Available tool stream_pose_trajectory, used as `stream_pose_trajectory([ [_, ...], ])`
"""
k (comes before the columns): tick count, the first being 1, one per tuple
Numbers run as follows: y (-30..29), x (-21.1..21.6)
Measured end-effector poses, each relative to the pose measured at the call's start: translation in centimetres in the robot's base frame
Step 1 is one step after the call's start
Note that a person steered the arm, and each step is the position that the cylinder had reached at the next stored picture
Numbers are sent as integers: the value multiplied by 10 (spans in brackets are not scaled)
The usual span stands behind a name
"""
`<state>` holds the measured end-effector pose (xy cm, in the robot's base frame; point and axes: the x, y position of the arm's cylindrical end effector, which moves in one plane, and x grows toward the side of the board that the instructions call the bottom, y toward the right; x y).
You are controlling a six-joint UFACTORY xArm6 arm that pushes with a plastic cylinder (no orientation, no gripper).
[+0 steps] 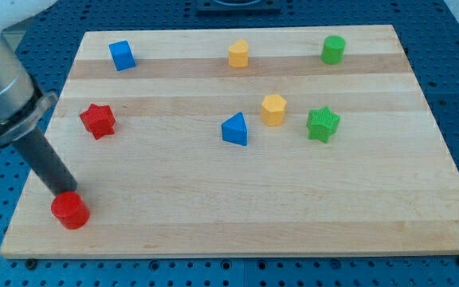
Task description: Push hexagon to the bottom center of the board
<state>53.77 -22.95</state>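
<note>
The yellow hexagon (273, 109) stands right of the board's middle, between the blue triangle (235, 129) on its left and the green star (323, 123) on its right. My tip (67, 192) is far from it, at the board's bottom left. The tip is just behind the red cylinder (70, 210). The dark rod slants up to the view's left from there.
A red star (97, 119) lies at the left, above the rod. A blue cube (122, 55), a second yellow block, a heart (238, 54), and a green cylinder (334, 49) stand along the top. The wooden board (237, 227) lies on a blue perforated table.
</note>
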Motion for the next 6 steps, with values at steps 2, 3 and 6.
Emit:
stream_pose_trajectory([
  [2, 73, -79],
  [3, 106, -114],
  [6, 282, -179],
])
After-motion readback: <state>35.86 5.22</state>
